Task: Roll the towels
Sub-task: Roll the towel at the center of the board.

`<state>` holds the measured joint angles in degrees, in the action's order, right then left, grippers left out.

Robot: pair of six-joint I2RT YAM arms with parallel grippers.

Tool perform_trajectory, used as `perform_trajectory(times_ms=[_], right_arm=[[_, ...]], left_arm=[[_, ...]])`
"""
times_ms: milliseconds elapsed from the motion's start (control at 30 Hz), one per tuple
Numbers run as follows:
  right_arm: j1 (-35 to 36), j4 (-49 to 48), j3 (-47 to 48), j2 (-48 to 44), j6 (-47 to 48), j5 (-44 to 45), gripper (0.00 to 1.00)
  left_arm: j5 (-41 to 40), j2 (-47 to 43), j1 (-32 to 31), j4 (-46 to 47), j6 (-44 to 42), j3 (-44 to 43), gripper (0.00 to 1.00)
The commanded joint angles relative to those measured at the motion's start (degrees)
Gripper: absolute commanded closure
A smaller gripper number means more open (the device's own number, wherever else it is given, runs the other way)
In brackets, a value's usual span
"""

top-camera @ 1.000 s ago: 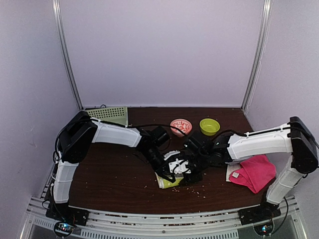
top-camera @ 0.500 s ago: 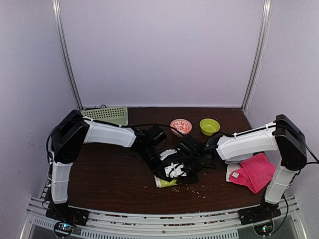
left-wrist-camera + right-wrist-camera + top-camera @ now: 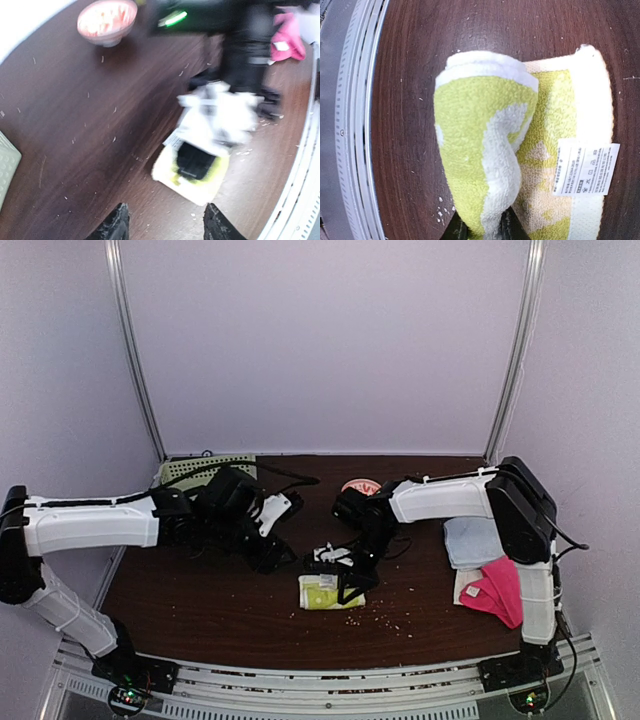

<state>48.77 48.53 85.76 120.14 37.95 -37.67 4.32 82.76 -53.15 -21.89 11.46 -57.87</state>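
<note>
Yellow towel (image 3: 320, 595) lay flat on the table (image 3: 200, 610) at about 6 o'clock of the tabletop, close to the near rail. Its white label (image 3: 585, 167) faced up on one edge, and pale crumbs (image 3: 385, 618) were scattered beside it. Right gripper (image 3: 481, 231) sat over it with jaws nearly closed, pinching a raised fold of that towel. In the right wrist view the fold ran down between the fingertips (image 3: 457, 231). Pink towel (image 3: 500, 590) was bunched at 3 o'clock from the yellow one, by the right arm's base, with the cream towel (image 3: 460, 580) showing at its left edge, touching. Left gripper (image 3: 165, 227) was at 10 o'clock from the yellow towel, clear of it, jaws wide apart with nothing between them; its wrist view was motion-blurred. Light blue towel (image 3: 468, 540) lay flat at 2 o'clock, just beyond the pink one. Patterned bowl (image 3: 352, 485) stood at 12 to 1 o'clock, partly hidden behind the right arm. Green basket (image 3: 205, 470) sat in the far left corner, at 10 o'clock.
</note>
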Motion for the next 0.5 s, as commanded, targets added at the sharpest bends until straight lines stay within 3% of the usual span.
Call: perform_trajectory(times_ms=[0, 100, 200, 333, 467], right_arm=[[-1.59, 10.22, 3.97, 9.30, -3.76, 1.05, 0.86], [-2.82, 12.43, 6.95, 12.77, -4.81, -0.32, 0.86], [-3.63, 12.85, 8.24, 14.61, -5.54, -1.68, 0.86], [-3.76, 13.29, 8.70, 15.39, -5.36, -2.12, 0.86], [-3.73, 13.72, 8.58, 15.69, -4.99, -2.53, 0.86]], left_arm=[[-5.04, -7.37, -4.80, 9.48, -3.08, 4.97, 0.49], [-7.55, -6.84, -10.65, 10.24, -8.94, 4.64, 0.48], [-11.32, 0.57, -16.24, 6.66, -14.15, 0.76, 0.46], [-17.13, 12.35, -18.40, -0.43, -17.70, -6.83, 0.45], [-21.81, 17.55, -19.57, 1.74, -22.76, -8.60, 0.44]])
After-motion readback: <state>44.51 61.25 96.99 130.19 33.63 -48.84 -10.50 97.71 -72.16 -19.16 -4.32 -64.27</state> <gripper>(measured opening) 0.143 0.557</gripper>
